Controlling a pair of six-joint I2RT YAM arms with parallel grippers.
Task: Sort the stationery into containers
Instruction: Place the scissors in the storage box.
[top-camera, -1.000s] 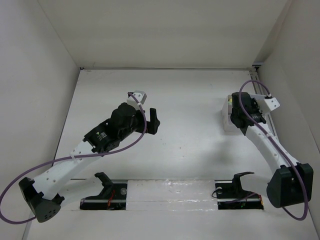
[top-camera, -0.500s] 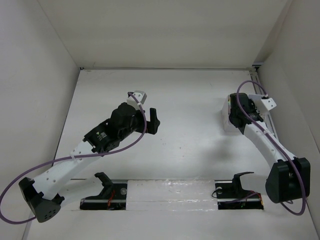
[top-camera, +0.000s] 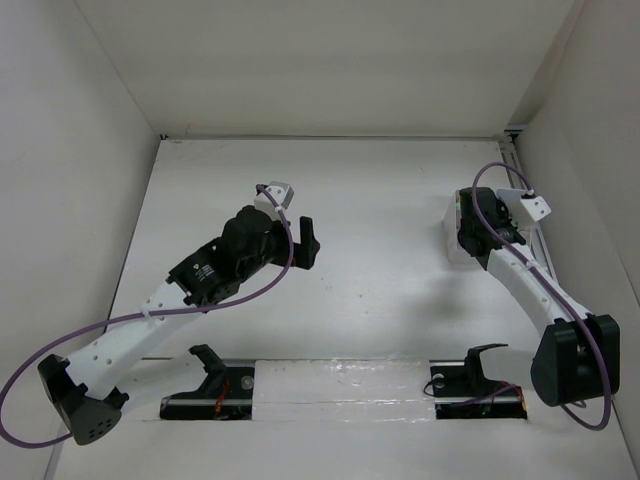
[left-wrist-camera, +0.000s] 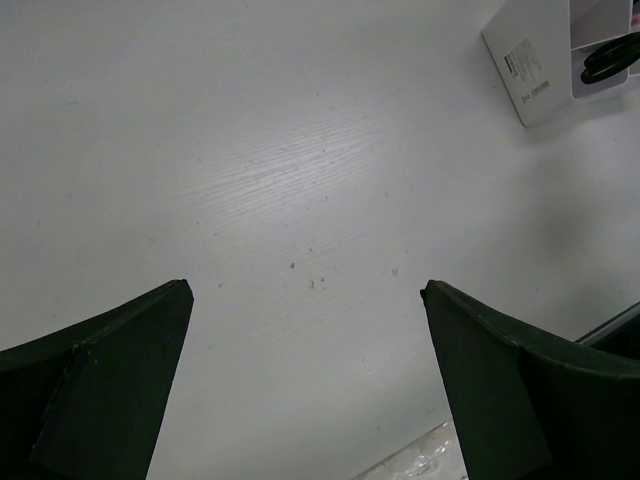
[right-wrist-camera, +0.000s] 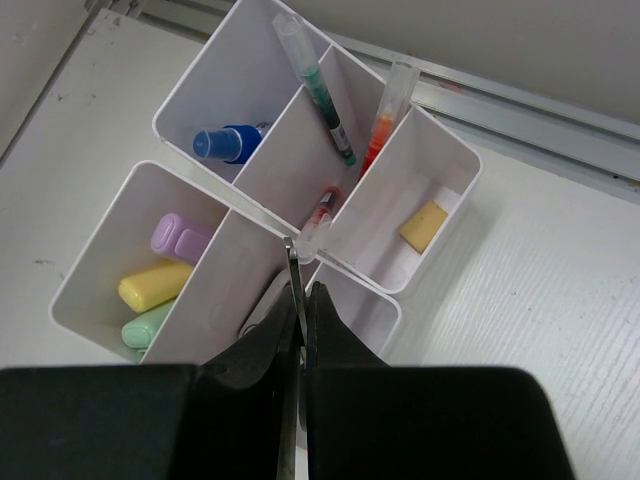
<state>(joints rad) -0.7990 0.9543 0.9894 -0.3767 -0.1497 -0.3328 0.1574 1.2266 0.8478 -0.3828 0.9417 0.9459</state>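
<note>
The containers (right-wrist-camera: 250, 215) are joined white bins; they also show at the table's right in the top view (top-camera: 452, 238) and in the left wrist view (left-wrist-camera: 540, 75). They hold a blue-capped bottle (right-wrist-camera: 225, 143), a green pen (right-wrist-camera: 322, 90), an orange-red pen (right-wrist-camera: 383, 125), a small yellowish eraser (right-wrist-camera: 424, 224), and purple (right-wrist-camera: 178, 240), yellow (right-wrist-camera: 155, 285) and pale green markers (right-wrist-camera: 148, 326). My right gripper (right-wrist-camera: 305, 290) is shut on the scissors' metal blades (right-wrist-camera: 292, 262), right above the bins; the handles are hidden. My left gripper (left-wrist-camera: 305, 290) is open and empty over bare table.
White walls close in the table on the left, back and right. A metal rail (right-wrist-camera: 520, 105) runs behind the bins. Two black holders (top-camera: 210, 362) stand at the near edge by the arm bases.
My right arm has shifted slightly down and left over the bins, still holding the scissors. The left arm has not moved.
</note>
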